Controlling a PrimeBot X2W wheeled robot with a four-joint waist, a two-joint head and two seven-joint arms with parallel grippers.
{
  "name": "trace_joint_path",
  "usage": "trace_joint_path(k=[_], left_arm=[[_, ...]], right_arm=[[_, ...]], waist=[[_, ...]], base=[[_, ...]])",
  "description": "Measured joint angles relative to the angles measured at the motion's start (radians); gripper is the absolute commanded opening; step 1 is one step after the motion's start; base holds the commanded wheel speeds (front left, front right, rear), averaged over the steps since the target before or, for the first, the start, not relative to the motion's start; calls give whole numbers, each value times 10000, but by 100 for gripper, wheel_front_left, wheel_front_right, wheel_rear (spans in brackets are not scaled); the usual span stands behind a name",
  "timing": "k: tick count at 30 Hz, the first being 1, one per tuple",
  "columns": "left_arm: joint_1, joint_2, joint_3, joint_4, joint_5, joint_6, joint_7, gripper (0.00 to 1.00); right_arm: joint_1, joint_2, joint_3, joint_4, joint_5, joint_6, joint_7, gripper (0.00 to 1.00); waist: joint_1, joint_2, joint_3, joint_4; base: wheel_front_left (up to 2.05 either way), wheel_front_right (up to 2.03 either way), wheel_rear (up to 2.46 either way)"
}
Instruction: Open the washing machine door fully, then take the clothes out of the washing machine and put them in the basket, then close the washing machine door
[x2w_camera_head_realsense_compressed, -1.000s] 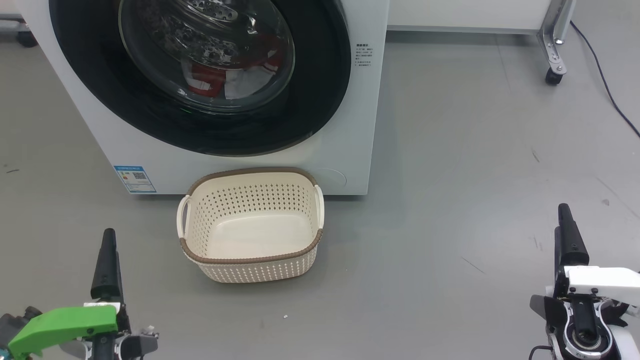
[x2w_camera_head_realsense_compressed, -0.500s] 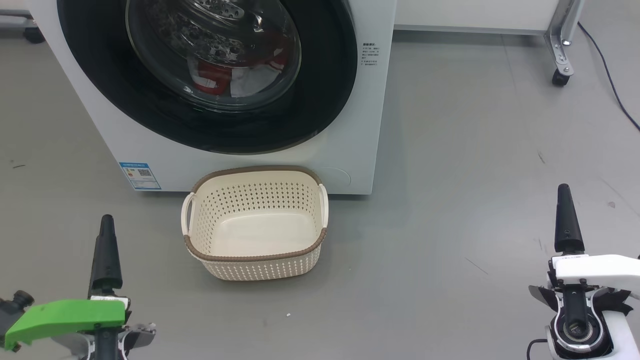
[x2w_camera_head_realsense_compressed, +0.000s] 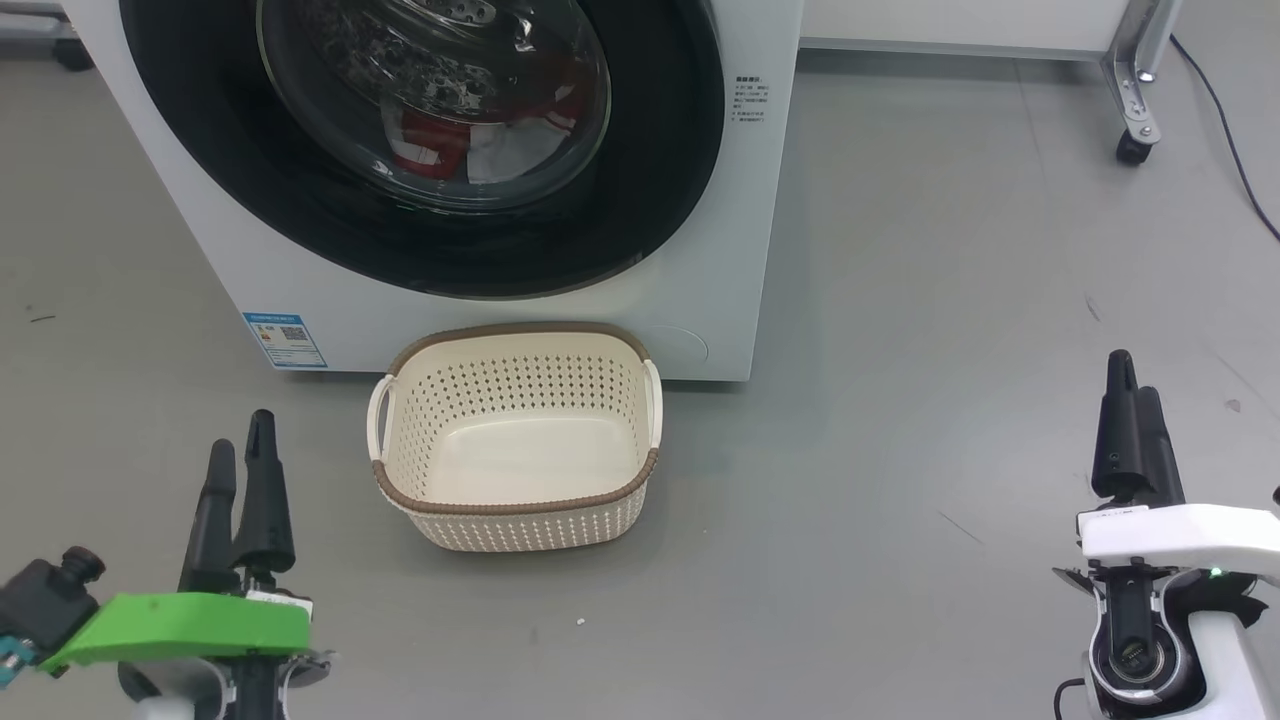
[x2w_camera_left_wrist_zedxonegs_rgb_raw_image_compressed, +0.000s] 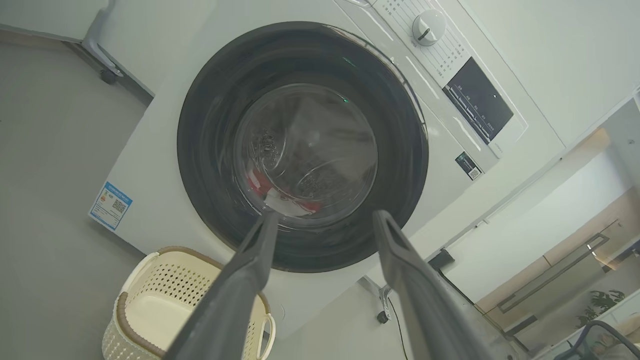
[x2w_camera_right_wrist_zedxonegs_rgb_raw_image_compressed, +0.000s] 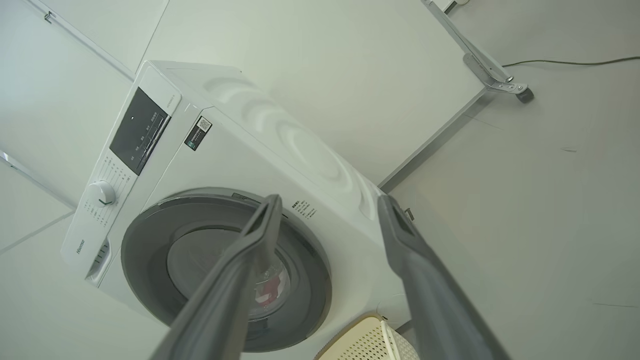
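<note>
Bright even light, soft shadows, glare on the door (x2w_camera_head_realsense_compressed: 432, 110) — wrist views warped

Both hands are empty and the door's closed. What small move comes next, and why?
Probably lift the open left hand toward the washing machine door to start opening it: it is shut, the clothes sit behind its glass, and the basket is empty.
</note>
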Motion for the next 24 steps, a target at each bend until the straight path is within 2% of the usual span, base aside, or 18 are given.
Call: trace_joint_path(k=[9, 15, 20, 24], left_arm=[[7, 65, -594, -217, 1342, 0, -297, 100], [12, 347, -1018, -242, 2928, 0, -546, 100], [75, 527, -1269, -194, 4138, -2, -681, 100], [165, 621, -1505, -17, 5099, -15, -826, 100]], right_arm=[[1, -36, 199, -46, -1741, -102, -307, 100], [1, -52, 451, -42, -3072, -270, -548, 100], [1, -82, 594, -38, -3626, -449, -740, 100], [1, -92, 830, 69, -4721, -550, -865, 100]], waist=[[0, 0, 83, 10], [0, 0, 134, 5], [0, 0, 182, -5], [0, 0, 241, -7]], base=[[0, 0, 0], [0, 0, 0], [0, 0, 0], [0, 0, 0]])
